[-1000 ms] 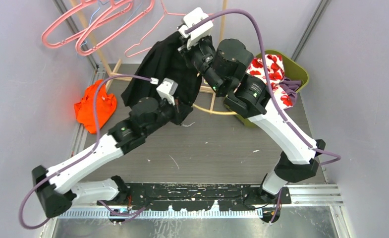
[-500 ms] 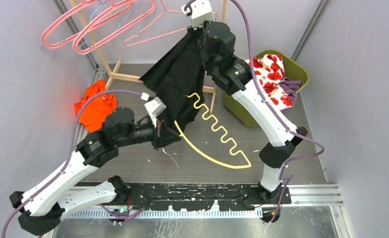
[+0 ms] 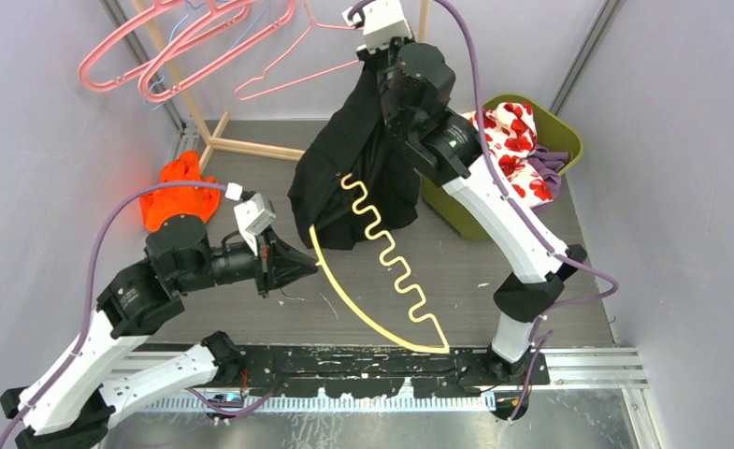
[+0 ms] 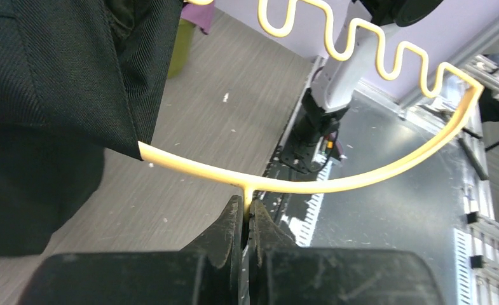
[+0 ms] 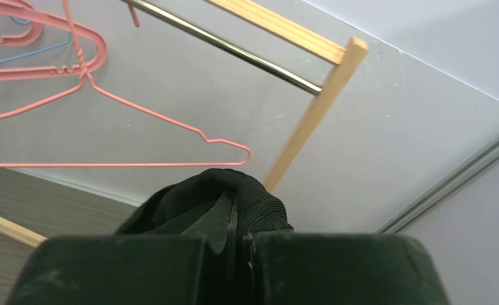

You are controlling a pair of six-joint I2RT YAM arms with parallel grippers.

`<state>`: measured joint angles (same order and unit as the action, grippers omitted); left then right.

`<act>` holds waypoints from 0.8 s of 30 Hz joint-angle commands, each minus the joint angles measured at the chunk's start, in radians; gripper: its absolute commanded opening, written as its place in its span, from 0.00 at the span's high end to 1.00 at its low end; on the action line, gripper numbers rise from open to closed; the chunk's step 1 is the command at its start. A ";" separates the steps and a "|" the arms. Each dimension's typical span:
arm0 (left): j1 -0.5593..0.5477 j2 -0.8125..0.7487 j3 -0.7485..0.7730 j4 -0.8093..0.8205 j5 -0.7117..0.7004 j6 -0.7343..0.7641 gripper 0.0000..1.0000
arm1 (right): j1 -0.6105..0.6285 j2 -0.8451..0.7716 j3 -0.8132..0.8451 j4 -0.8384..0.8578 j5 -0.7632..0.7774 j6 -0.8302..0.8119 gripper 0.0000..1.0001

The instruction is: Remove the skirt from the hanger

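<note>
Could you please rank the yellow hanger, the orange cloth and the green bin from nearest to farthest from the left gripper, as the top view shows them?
1. Yellow hanger: pinched in the shut left gripper.
2. Orange cloth: on the table, farther back on the left.
3. Green bin: far right, at the back.

Skirt (image 3: 353,168) is hung from R gripper (image 3: 374,67), rear centre. Hanger (image 3: 381,253) is held in front, one end behind the hem, hook pinched by L gripper (image 3: 311,267) at left. Bin (image 3: 568,140) sits right of skirt, garment (image 3: 180,196) far left, rack (image 3: 215,140) w/ spare hangers (image 3: 185,47) behind.
</note>
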<state>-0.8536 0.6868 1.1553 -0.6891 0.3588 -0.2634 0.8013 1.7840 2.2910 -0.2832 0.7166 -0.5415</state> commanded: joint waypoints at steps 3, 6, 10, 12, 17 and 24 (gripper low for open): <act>-0.017 0.028 0.000 0.004 0.354 -0.158 1.00 | -0.102 -0.181 -0.095 0.248 0.062 0.030 0.99; -0.016 0.096 0.061 0.084 0.373 -0.152 1.00 | -0.098 -0.202 -0.230 0.199 -0.021 0.216 0.99; -0.016 0.255 0.183 0.133 0.432 -0.128 1.00 | -0.089 -0.185 -0.235 0.090 -0.169 0.424 0.99; -0.018 0.352 0.248 0.145 0.471 -0.118 1.00 | -0.072 -0.182 -0.220 0.061 -0.255 0.454 0.99; -0.046 0.498 0.414 0.207 0.515 -0.095 1.00 | -0.047 -0.216 -0.210 -0.013 -0.514 0.495 0.99; -0.055 0.534 0.600 0.174 0.479 -0.054 1.00 | -0.046 -0.316 -0.355 -0.021 -0.372 0.418 0.99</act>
<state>-0.9001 1.2884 1.6600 -0.5831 0.8059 -0.3546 0.7574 1.5700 1.9652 -0.3626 0.2882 -0.0948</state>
